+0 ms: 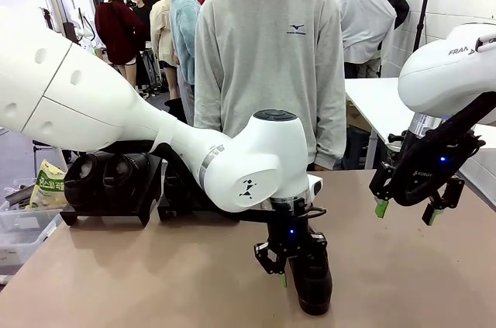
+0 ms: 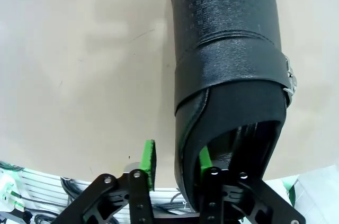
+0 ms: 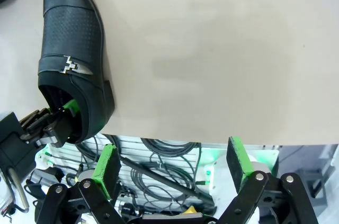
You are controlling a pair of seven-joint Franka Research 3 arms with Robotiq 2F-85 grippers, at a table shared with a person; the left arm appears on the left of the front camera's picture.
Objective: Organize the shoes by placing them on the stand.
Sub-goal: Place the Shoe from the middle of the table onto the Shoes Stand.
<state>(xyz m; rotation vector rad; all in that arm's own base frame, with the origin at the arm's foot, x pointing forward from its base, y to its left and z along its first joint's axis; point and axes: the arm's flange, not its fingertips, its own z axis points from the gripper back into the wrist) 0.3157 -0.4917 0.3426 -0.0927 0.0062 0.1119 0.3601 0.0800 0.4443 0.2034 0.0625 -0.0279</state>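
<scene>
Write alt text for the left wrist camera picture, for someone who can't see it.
A black leather shoe with a perforated toe and a buckled strap lies on a beige table, its heel opening toward the camera. The left hand straddles the shoe's side wall at the heel, one green-padded finger outside and the other inside the opening.

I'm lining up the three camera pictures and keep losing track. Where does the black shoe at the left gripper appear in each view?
Front view: the shoe stands bottom centre on the table, under the left gripper.
Left wrist view: shoe fills the upper right, one finger inside its opening.
Right wrist view: shoe lies at upper left.
Shared landmark: the shoe's strap with its metal buckle.
</scene>
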